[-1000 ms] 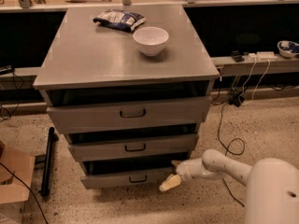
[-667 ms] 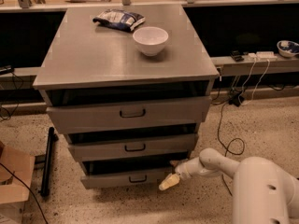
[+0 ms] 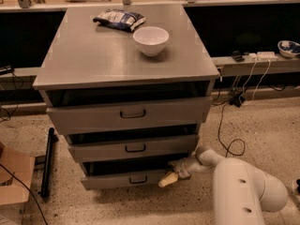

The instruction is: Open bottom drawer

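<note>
Camera view showed the gripper [image 3: 168, 179] still at the right front of the bottom drawer [image 3: 115, 181], grasp untellable; drawer no farther out, pull remaining.

white rounded arm [image 3: 246, 193], white wrist [image 3: 188, 165], cream claw [image 3: 166, 180] at its tip

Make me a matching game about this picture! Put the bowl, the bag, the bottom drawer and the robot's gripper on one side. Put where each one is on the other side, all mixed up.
Things
1. white bowl
2. snack bag
3. bottom drawer
4. gripper

Places
A. low down, by the right end of the bottom drawer's front
B. at the back of the cabinet top, behind the bowl
C. the lowest tier of the cabinet, with a small dark handle
D. on the cabinet top, nearer the front than the bag

Pairs: 1-D, 2-B, 3-C, 4-A
</note>
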Tool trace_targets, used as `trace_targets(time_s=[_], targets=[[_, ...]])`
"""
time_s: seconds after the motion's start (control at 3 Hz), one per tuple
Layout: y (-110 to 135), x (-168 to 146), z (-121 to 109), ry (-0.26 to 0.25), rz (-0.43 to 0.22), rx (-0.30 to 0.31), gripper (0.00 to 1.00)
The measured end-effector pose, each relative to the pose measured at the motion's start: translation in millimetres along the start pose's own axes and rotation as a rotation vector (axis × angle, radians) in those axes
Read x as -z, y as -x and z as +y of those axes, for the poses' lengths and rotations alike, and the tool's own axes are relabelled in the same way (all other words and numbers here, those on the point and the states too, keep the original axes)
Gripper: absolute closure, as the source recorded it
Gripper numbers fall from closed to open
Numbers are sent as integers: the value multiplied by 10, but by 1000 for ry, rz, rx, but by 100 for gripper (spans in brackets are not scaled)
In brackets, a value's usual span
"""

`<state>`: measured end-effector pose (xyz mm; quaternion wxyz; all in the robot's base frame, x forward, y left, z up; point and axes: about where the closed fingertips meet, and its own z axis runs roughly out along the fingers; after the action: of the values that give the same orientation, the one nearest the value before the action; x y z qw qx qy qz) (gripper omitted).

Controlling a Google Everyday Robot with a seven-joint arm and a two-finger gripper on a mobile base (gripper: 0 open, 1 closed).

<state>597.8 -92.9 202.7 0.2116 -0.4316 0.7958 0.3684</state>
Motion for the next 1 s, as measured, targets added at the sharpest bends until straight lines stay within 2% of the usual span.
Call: trace_targets(time_s=[0.33, 0.67, 1.0], targets=[[17, 17, 11, 0, 0, 0, 42], [-151, -78, 234, 40, 96, -4, 65], [-266, -135, 452, 84, 133, -22, 66]])
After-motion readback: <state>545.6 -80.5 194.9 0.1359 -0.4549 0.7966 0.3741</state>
